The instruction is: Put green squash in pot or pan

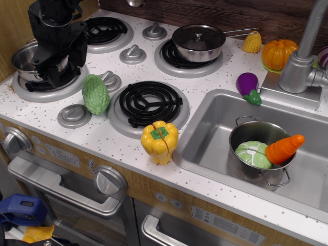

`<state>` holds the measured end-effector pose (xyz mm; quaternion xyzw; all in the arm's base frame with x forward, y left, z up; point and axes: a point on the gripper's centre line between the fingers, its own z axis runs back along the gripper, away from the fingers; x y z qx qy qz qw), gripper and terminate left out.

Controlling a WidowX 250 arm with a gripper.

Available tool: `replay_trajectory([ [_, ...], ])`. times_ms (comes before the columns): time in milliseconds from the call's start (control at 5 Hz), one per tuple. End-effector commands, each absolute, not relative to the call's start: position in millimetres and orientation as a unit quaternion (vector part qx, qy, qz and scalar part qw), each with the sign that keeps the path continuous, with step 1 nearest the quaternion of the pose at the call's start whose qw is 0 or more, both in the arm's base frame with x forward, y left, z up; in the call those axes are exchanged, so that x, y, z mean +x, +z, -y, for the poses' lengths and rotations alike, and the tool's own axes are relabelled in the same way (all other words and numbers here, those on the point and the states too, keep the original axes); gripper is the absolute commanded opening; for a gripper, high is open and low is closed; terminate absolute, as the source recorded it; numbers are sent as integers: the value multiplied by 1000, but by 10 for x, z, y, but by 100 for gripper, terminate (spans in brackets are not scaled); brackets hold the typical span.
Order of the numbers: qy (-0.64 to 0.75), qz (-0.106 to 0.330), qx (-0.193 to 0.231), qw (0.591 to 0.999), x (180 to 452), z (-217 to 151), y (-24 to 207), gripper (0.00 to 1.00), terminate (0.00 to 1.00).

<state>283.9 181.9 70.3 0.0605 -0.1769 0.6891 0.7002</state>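
Beside the front burner (pixel 148 104), the green squash (pixel 96 94) stands upright, near fingers (pixel 53 77) whose state is unclear.

white speckled counter (pixel 105 136), green squash (pixel 96 94), yellow pepper (pixel 160 142), eggplant (pixel 248 85)

The robot arm (pixel 55 25) is seen as a matt black, blocky body built of stacked angular housings. Its gripper (pixel 51 77) is likewise black throughout. Dark cabling can be made out along its right side.
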Motion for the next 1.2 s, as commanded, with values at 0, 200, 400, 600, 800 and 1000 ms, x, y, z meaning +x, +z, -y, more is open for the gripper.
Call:
replay_trajectory([
  [0, 689, 177, 60, 700, 2839, -1819, 703, 100, 0],
  [200, 630, 207, 34, 748, 2910, -1767, 794, 100, 0],
  [400, 563, 226, 19, 795, 2996, -1721, 830, 100, 0],
  [600, 501, 215, 17, 838, 3031, -1717, 781, 100, 0],
  [800, 453, 196, 3, 870, 3006, -1771, 733, 100, 0],
  [1000, 423, 189, -9, 886, 2970, -1781, 605, 100, 0],
])
